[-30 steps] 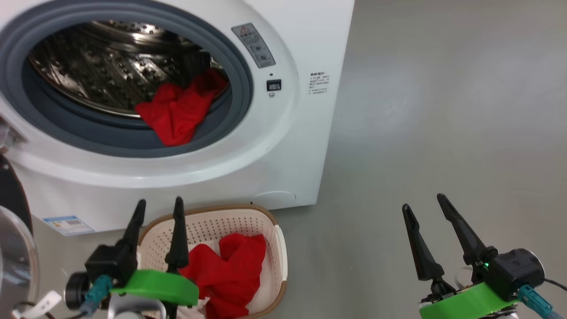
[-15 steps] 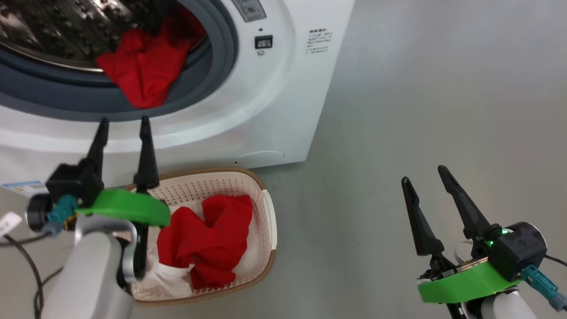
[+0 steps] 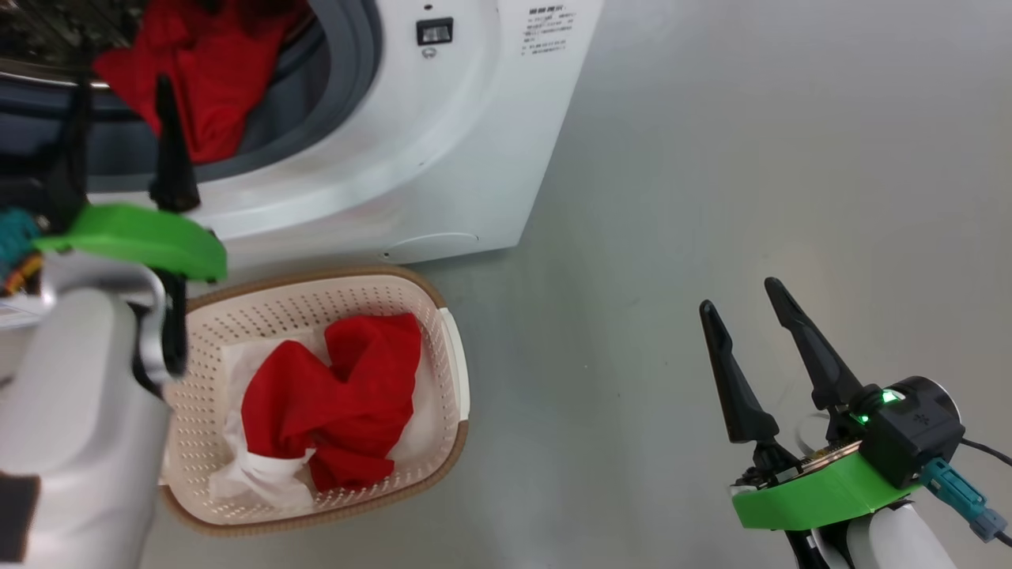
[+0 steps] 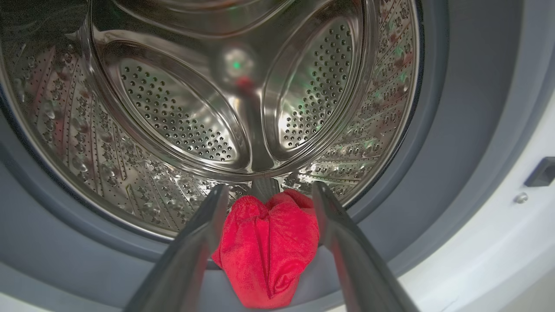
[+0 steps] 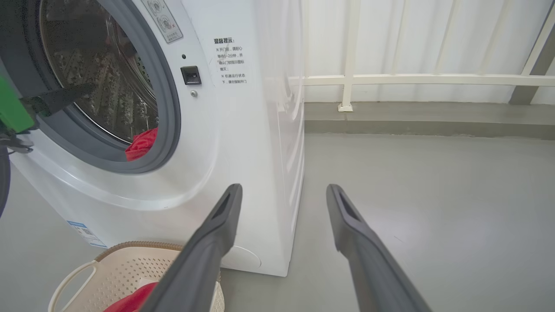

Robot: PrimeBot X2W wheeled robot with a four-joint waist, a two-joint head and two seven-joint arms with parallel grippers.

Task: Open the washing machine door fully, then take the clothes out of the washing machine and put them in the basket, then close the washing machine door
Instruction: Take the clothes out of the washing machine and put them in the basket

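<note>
Red cloth [image 4: 266, 249] lengthwise across the grey ring [image 4: 455, 130], free end outward.

red cloth [image 4: 268, 249] on drum [image 4: 182, 117] lip, between claw fingers [image 4: 190, 251]

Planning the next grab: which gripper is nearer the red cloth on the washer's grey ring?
Left. The left gripper points at the red cloth, jaws open; the right gripper is over floor beside the washing machine.

A grey floor [image 3: 751, 158] stretched away to a low grey kerb [image 5: 433, 117], with a white railing [image 5: 412, 80] standing on it before pale panelling [image 5: 433, 34]
</note>
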